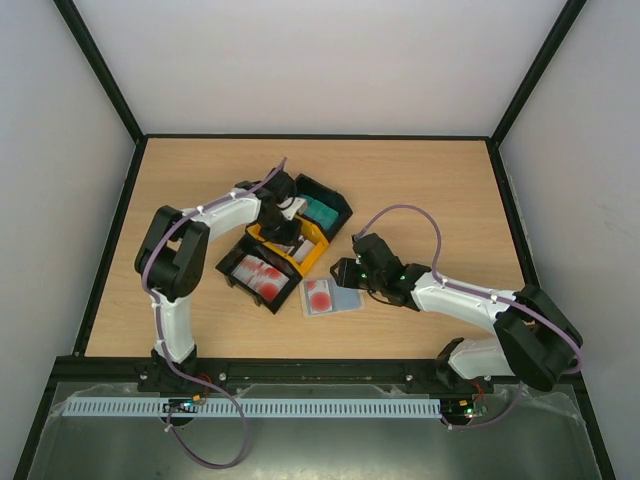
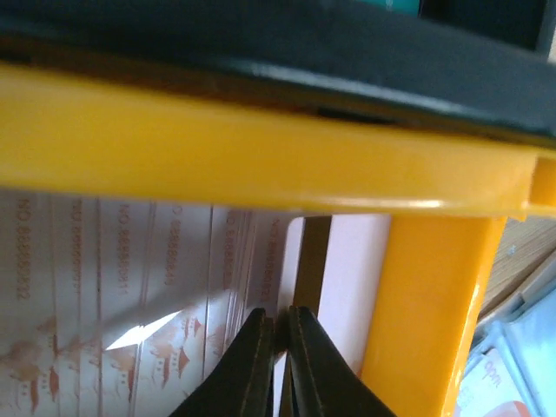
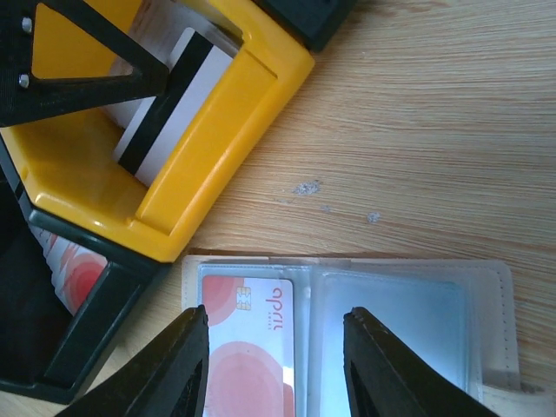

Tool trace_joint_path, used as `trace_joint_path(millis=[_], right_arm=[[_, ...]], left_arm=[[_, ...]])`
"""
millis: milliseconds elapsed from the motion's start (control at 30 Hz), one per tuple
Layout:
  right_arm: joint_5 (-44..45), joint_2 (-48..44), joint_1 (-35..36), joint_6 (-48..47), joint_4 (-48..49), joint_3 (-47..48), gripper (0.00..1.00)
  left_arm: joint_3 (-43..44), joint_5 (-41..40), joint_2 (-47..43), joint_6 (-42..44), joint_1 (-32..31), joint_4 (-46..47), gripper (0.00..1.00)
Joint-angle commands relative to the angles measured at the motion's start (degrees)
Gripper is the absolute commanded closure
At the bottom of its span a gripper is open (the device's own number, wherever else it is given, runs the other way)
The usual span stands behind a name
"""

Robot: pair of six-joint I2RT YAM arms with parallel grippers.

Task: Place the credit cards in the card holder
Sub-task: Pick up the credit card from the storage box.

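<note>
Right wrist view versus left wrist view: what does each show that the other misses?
Only the right wrist: the open right gripper above the unfolded beige card holder, with a white red-blotched plastic card in one pocket and the other seemingly empty. Only the left wrist: printed numbers on stacked white cards. Both: the yellow plastic tray and the left gripper pinching a white-grey dark-striped card. The left wrist's corner may catch the holder.
</note>
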Motion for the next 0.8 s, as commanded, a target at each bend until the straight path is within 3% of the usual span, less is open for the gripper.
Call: trace_joint_path(millis=[0,567,767], right_arm=[[2.1,-1.4,0.0,0.2,0.5,0.0,0.58],[1.4,-0.4,0.0,-0.3,1.3,1.8,0.58],[0.7,1.1,0.1,-0.3,2.4,2.5,0.58]], left_arm=[[0.8,1.6,1.0,0.2,-1.0,-3.7,0.96],[0.3,1.3,-6.0,-0.2,-1.6,-3.2,0.98],[-1.0,-3.4,-9.2,-3.1,-2.2,-2.6,0.98]])
